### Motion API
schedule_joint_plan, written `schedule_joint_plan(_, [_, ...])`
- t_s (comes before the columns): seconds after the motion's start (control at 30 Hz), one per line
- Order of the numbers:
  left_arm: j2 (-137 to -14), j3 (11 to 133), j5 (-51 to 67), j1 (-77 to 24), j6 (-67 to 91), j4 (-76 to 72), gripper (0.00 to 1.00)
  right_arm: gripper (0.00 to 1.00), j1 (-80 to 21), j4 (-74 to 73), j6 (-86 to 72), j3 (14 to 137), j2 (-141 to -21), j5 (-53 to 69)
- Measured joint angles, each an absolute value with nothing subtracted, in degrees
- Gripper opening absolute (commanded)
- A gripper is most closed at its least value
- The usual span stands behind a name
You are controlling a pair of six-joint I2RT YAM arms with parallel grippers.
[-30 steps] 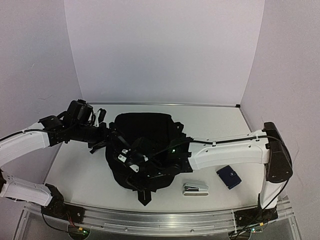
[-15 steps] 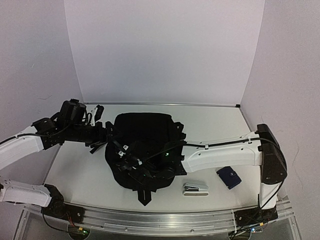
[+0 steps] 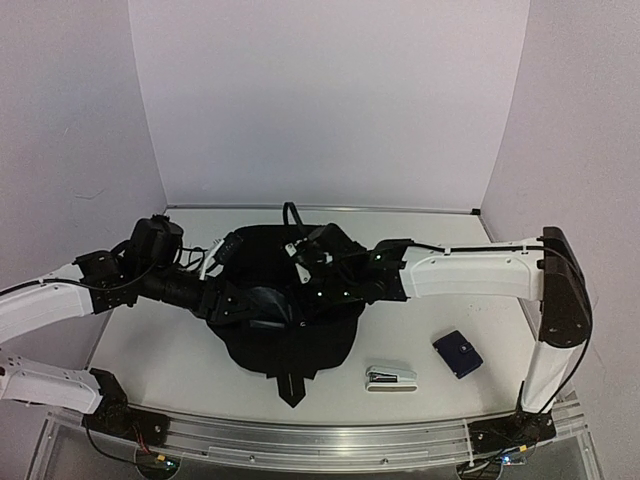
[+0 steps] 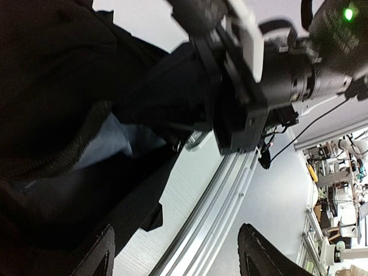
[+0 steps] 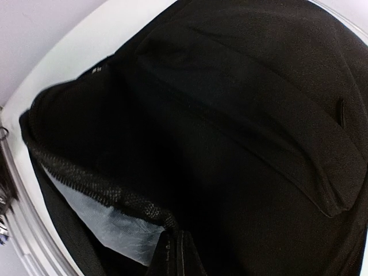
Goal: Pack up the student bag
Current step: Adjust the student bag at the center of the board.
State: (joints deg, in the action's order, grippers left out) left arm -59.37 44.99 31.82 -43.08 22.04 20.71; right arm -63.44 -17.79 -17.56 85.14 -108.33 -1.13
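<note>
At the right gripper [image 5: 183,253], fingers pressed tight together on the zipper [image 5: 86,172] edge of the backpack [image 3: 295,345], holding a flap of black fabric up off the rest of the bag. Just beside the pinch, in the right wrist view, a strip of grey lining [image 5: 109,221] below the zipper teeth.

At the left gripper [image 4: 181,253], fingers spread wide with nothing between them, hovering at the left side of the bag's mouth. Cannot tell whether touching the fabric. From the left wrist view, a look into the gap under the raised flap, with pale lining inside and the other gripper's body above it.

Around both, the backpack in the middle of the white table [image 3: 150,340], with a narrow strap tail toward the near edge.

To the right of the bag, near the front rail and apart from it, a grey stapler [image 3: 390,375]. Just right of that, a small dark blue flat case [image 3: 457,353], touching neither stapler nor bag.
</note>
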Motion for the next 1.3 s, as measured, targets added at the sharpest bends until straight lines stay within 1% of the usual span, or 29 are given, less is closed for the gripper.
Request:
schedule_joint_plan(0.3, [-65.94, 43.57, 33.41, -43.72, 18.97, 22.76, 0.81, 0.00, -62.41, -15.62, -19.77, 84.77, -108.20, 5.04])
schedule_joint_plan(0.47, [-70.96, 44.57, 32.46, -43.72, 16.65, 25.84, 0.82, 0.00, -62.38, -14.73, -19.79, 84.24, -107.96, 6.49])
schedule_joint_plan(0.63, [-74.45, 48.29, 31.59, -43.72, 14.62, 30.39, 0.81, 0.00, -62.39, -14.18, -19.79, 83.64, -107.02, 6.91])
schedule_joint_plan(0.77, [-74.30, 50.63, 29.51, -43.72, 13.00, 33.92, 0.83, 0.00, -62.39, -13.99, -19.79, 83.57, -106.78, 7.06])
schedule_joint_plan(1.03, [-73.98, 54.47, 24.43, -43.70, 8.00, 39.24, 0.84, 0.00, -62.39, -13.36, -19.78, 83.48, -106.78, 8.51])
schedule_joint_plan(1.3, [-81.25, 57.45, 26.59, -43.68, 4.27, 44.19, 0.84, 0.00, -62.39, -12.86, -19.77, 82.80, -106.37, 9.06])
